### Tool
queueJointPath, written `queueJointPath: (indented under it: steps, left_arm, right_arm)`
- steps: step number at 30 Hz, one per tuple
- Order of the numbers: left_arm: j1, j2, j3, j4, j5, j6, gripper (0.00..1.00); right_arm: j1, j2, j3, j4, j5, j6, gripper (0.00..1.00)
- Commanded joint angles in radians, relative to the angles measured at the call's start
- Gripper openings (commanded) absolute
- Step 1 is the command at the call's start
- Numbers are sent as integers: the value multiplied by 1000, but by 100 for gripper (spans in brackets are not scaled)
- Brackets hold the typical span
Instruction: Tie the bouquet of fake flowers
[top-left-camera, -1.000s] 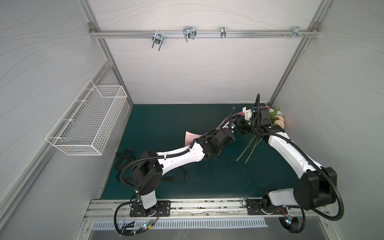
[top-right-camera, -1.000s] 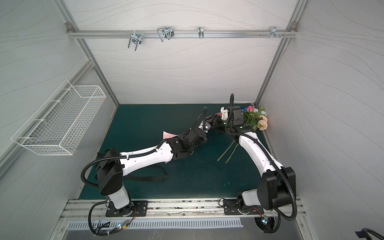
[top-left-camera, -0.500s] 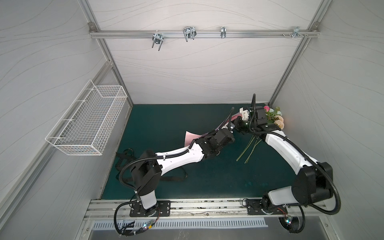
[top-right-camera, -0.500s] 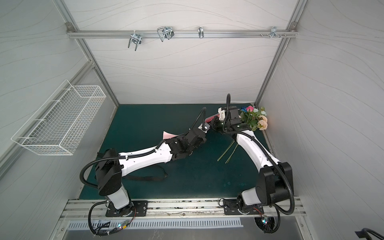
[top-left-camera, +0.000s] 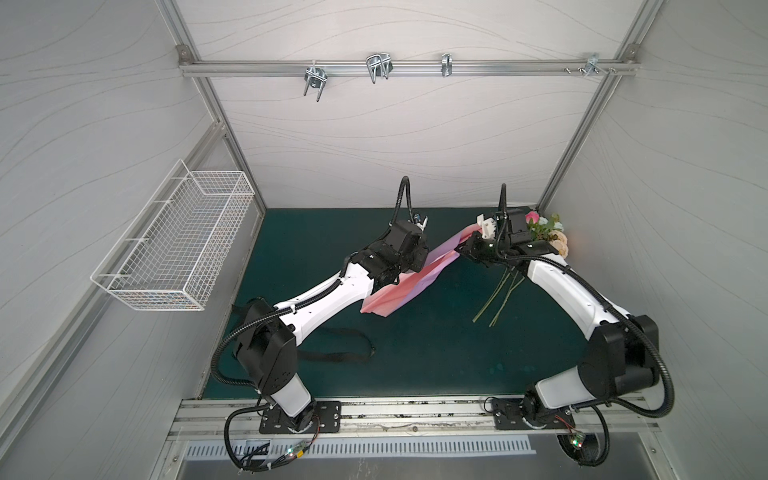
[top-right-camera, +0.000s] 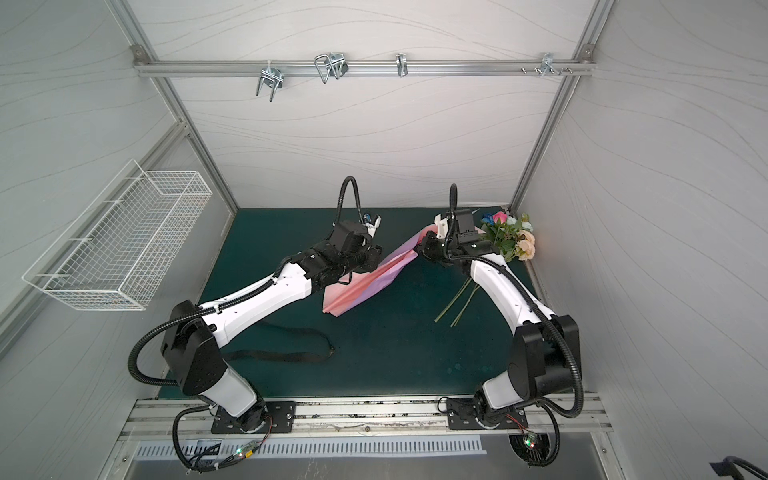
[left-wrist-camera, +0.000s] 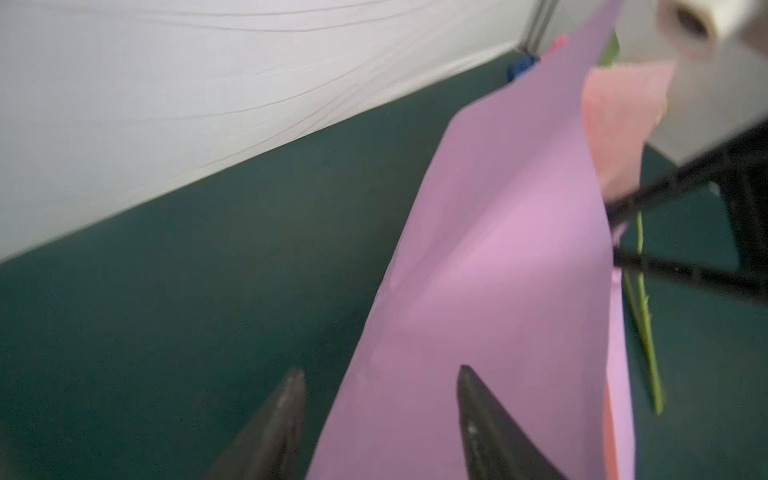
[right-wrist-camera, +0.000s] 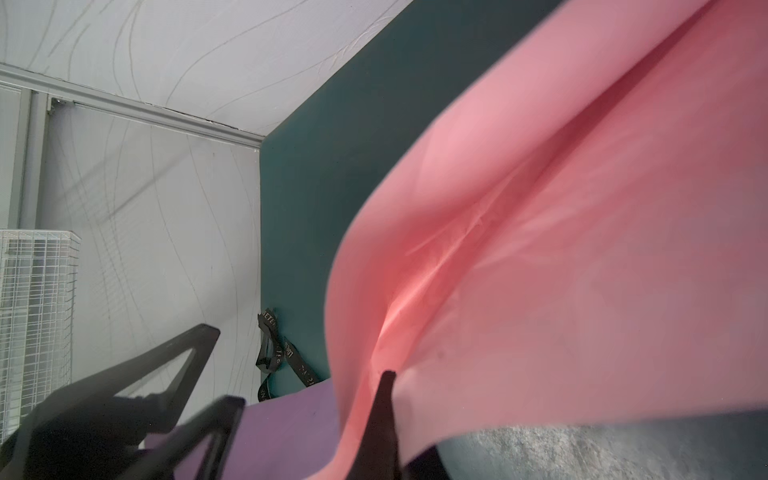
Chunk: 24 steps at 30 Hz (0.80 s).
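Setting: white-panelled booth on an aluminium frame, floored with a dark green mat (top-left-camera: 436, 357).
Wall fittings: white wire basket (top-left-camera: 178, 249) on the left wall; metal rail with hooks (top-left-camera: 376, 68) across the back wall.
Task item: bouquet of fake flowers (top-right-camera: 513, 239), with pink, peach, blue and pale roses, green leaves and long thin stems. It lies on the mat by the far right corner, heads towards the corner and stems pointing to the front. The right arm passes above it and neither gripper touches it.
Wrapping: lilac paper sheet (top-right-camera: 374, 278), pink on its underside. It slopes between the two grippers, its far end raised and its near end low beside the left arm.
Right gripper (right-wrist-camera: 386, 376): jaws closed, pinching the raised end of the lilac paper sheet; the pink underside billows across the right wrist view.
Left gripper (left-wrist-camera: 380, 372): jaws well apart and gripping nothing. One edge of the sheet runs between the fingertips; whether either touches it cannot be told.
Ribbon: black ribbon with light lettering (top-left-camera: 332, 355), lying loose on the mat beneath the left arm, well apart from the bouquet.
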Motion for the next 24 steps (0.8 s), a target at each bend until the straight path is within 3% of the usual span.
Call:
queueJointPath:
  steps: [1,8,13,16,24]
  left_arm:
    - [-10,-23,42,15,229,81,73]
    - [33,-57,60,-8,337,112,85]
    - [36,-29,93,-90,366,157,86]
    - [36,-2,112,-94,345,140,86]
    - [34,68,160,-62,449,57,84]
  right_arm:
    - [7,21,43,-43,1,-34,0]
    - [16,54,79,-61,-7,-44,0]
    - [27,58,91,-66,-1,-46,0]
    - [33,61,100,-74,2,-48,0]
    - [42,65,104,-75,4,-44,0]
